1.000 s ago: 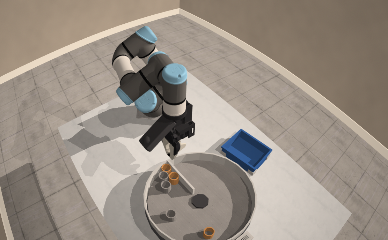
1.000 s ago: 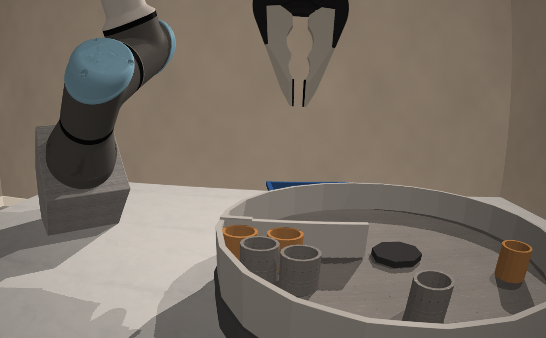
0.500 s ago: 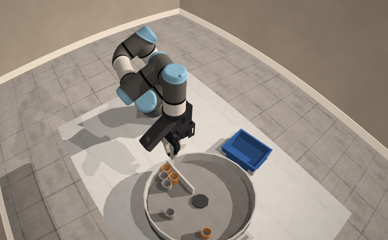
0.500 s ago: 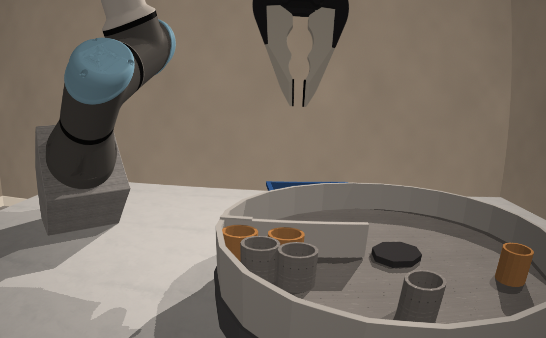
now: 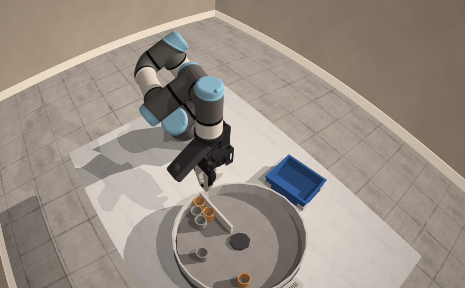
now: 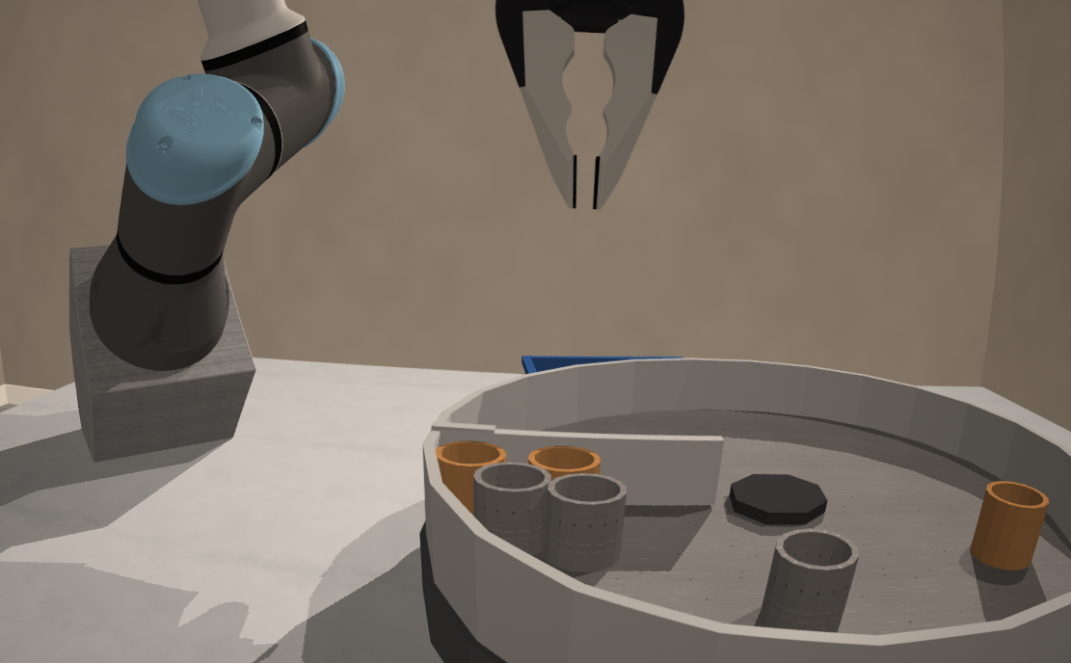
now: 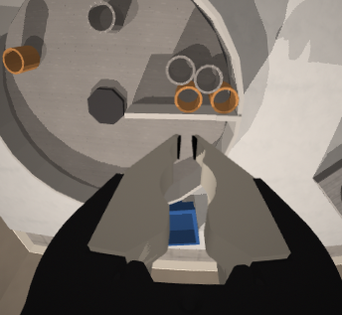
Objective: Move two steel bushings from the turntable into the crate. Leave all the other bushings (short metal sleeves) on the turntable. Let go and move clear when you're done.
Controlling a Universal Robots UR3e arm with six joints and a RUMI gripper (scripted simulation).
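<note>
Three steel bushings are upright on the turntable [image 5: 305, 232] [image 6: 506, 576] [image 7: 238, 73], and that's where all the task's pieces sit right now! Top view: one steel bushing [image 5: 193, 214] [image 6: 510, 515] [image 7: 222, 78] is at the turntable's upper left, a second steel bushing [image 5: 201, 227] [image 6: 586, 526] [image 7: 167, 70] just below it, and a third steel bushing [image 5: 201, 259] [image 6: 807, 589] [image 7: 88, 17] lower down, well apart from that pair.

Orange company, too: an outer orange bushing [image 5: 199, 207] [image 6: 457, 477] [image 7: 212, 100] and an inner orange bushing [image 5: 208, 219] [image 6: 564, 463] [image 7: 176, 99] crowd the upper pair beside the divider [image 5: 218, 212] [image 6: 662, 469] [image 7: 174, 116], while a lone orange bushing [image 5: 244, 284] [image 6: 1009, 531] [image 7: 31, 59] stands at bottom centre. The dark hub [image 5: 239, 241] [image 6: 776, 496] [image 7: 105, 105] marks the middle.

Over to the crate [image 5: 284, 189] [image 6: 605, 358] [image 7: 183, 224], right of centre, bare blue floor on show: zero bushings delivered! And the gripper [image 5: 206, 189] [image 6: 586, 182] [image 7: 186, 136]? Up high at top centre of the exterior view, pointing down, tips drawn narrow, only background wall visible through the slim gap.
</note>
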